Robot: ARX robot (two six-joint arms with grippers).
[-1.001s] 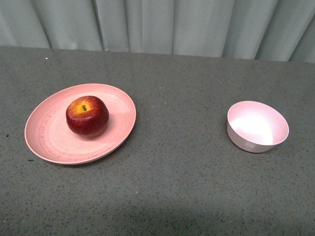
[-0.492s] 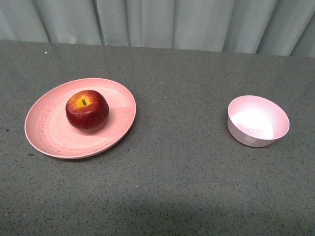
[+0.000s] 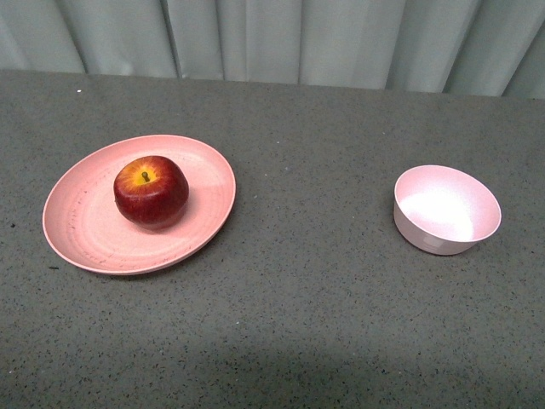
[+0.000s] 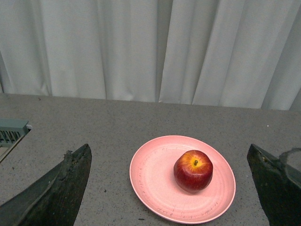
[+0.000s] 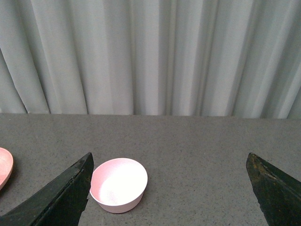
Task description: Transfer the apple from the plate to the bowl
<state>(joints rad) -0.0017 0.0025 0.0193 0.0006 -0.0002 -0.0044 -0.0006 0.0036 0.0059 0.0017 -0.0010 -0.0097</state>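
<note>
The apple (image 3: 152, 192) sits upright on the plate (image 3: 85, 234), stem up, resting slightly toward 1 o'clock of the plate's centre in the front view; nothing touches it and the transfer has not yet begun. The bowl (image 3: 447, 209) stands empty at 3 o'clock from the plate, well apart from it across bare grey table (image 3: 306, 290), with a pale curtain (image 3: 272, 38) closing the scene at 12 o'clock. Neither arm appears in the front view. In the left wrist view you see the left gripper (image 4: 168, 148) with its jaws spread wide and holding nothing, the apple and plate framed between its dark fingers (image 4: 61, 188); the right gripper (image 5: 169, 157) is likewise released and empty, aimed toward the bowl. Judged risks from here: the apple is round and glossy, so an off-centre or shallow pinch would probably squeeze it out sideways and set it rolling off the shallow rim. A fingertip brought down onto the plate could tip or slide it. The bowl is only slightly wider than the apple and looks light, so a release made off-axis or from too high may clip its rim, knock it over, or bounce the fruit out.
</note>
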